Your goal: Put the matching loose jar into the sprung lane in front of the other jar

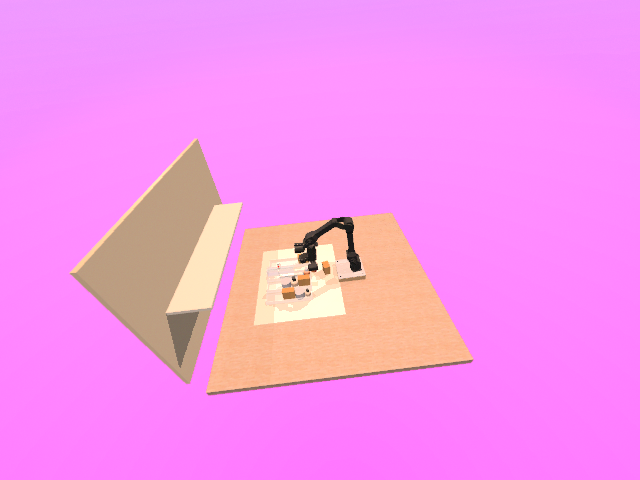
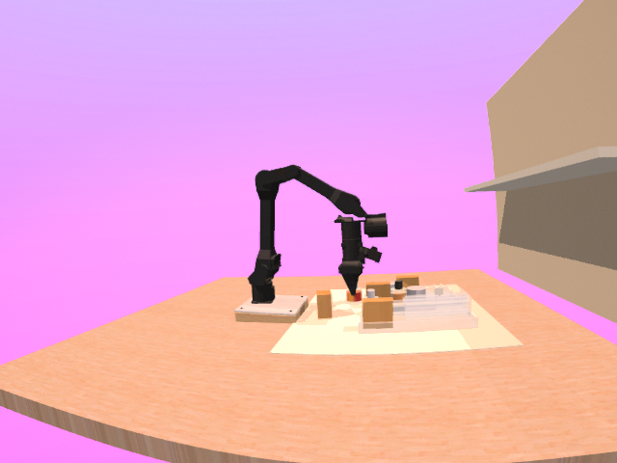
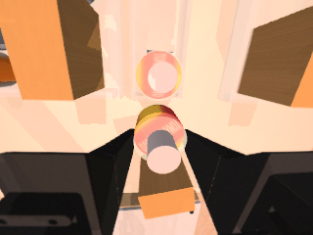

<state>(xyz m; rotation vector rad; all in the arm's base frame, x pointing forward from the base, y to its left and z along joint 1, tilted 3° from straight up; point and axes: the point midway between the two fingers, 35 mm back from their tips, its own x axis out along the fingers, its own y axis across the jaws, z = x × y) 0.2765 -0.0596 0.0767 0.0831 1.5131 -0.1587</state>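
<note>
Exterior view, left to right: a pale base plate carries the black arm, which arches over so that its gripper points straight down. Next, an orange block stands upright on the base side of the work. Just beyond it, the jaws are pinching the loose red-and-yellow jar, low over the cream mat and outside the lane; whether its base touches the mat cannot be told. Farther right is the clear lane rack, and at the far right a shelf. Wrist view, again left to right: a large orange block stands at one side of the middle lane, perhaps closing off a neighbouring lane. In the centre, a red-and-yellow lane jar sits at the lane's front end, and the held jar is almost in line with it; the shared colours suggest it is the right match. One finger lies on each side of the held jar, a grip that probably keeps it upright and leaves its front and back free for pushing. At right, another orange block flanks the lane. The coming push should be slow and level, since a tilt or slip could let the sprung row snap forward; the pusher plate cannot be made out.
</note>
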